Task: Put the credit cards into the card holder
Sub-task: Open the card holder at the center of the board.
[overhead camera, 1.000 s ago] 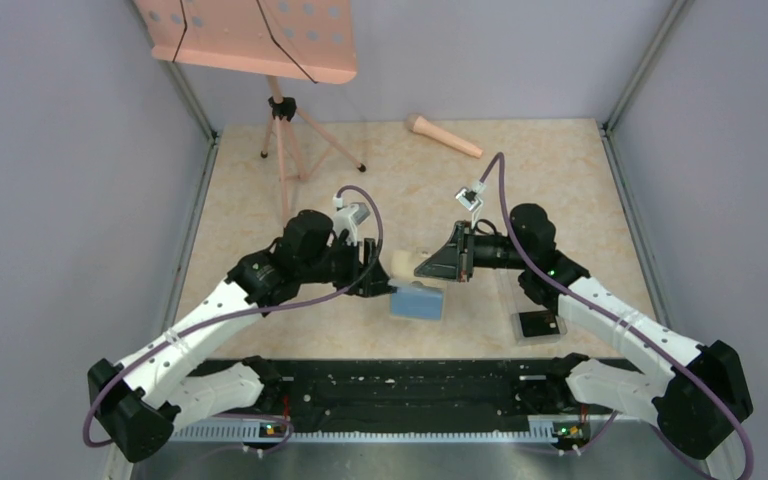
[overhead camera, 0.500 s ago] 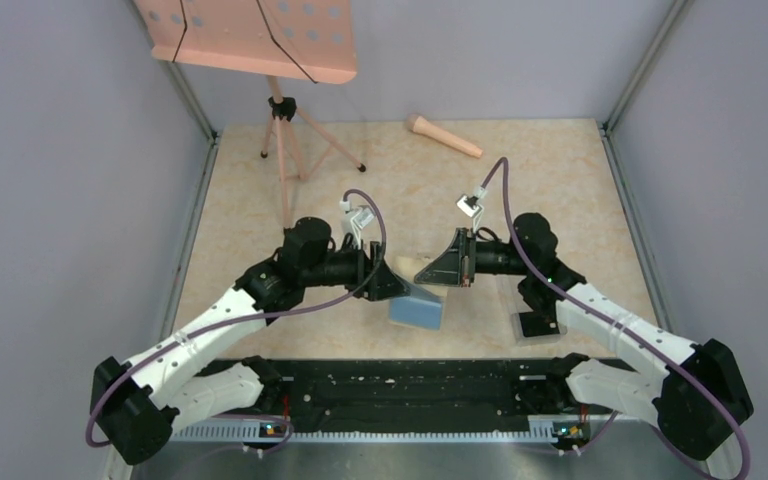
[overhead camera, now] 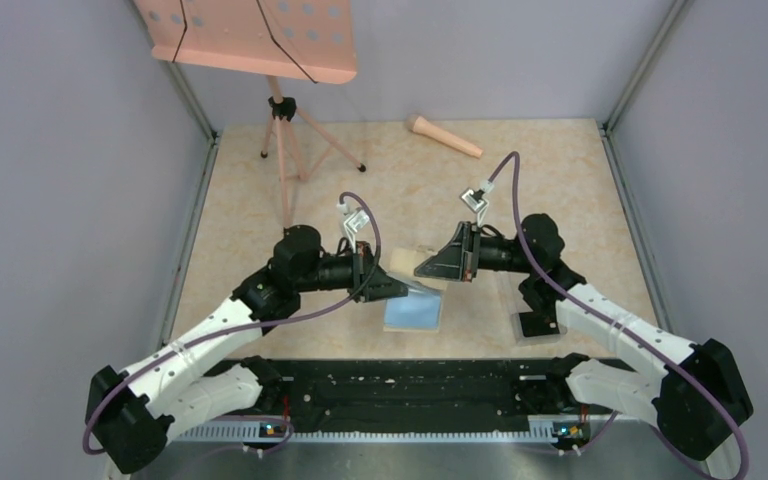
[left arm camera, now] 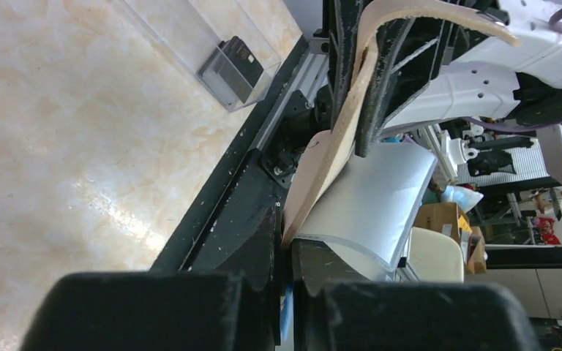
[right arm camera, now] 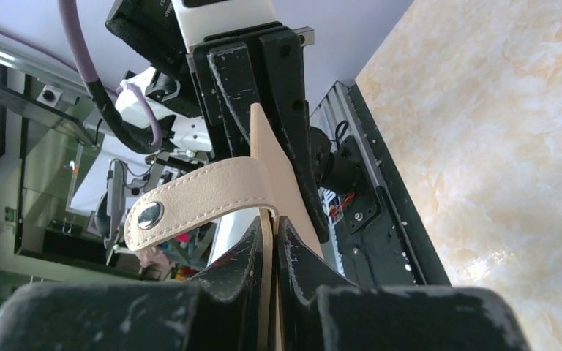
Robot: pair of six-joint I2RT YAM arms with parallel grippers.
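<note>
Two-handed: pinches blue-lined flap of beige folding card holder [overhead camera: 415, 312] with left gripper [overhead camera: 412, 290], clamps snap-strap flap with right gripper [overhead camera: 420, 270], holds open above marbled table [overhead camera: 560, 180].

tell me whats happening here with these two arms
Both arms hold the card holder open between them over the table. The left end effector is shut on one flap's edge. The right end effector is shut on the beige flap with the snap strap. The light blue inside shows from above. A dark card-like piece lies in the clear box; no card shows at the holder.
</note>
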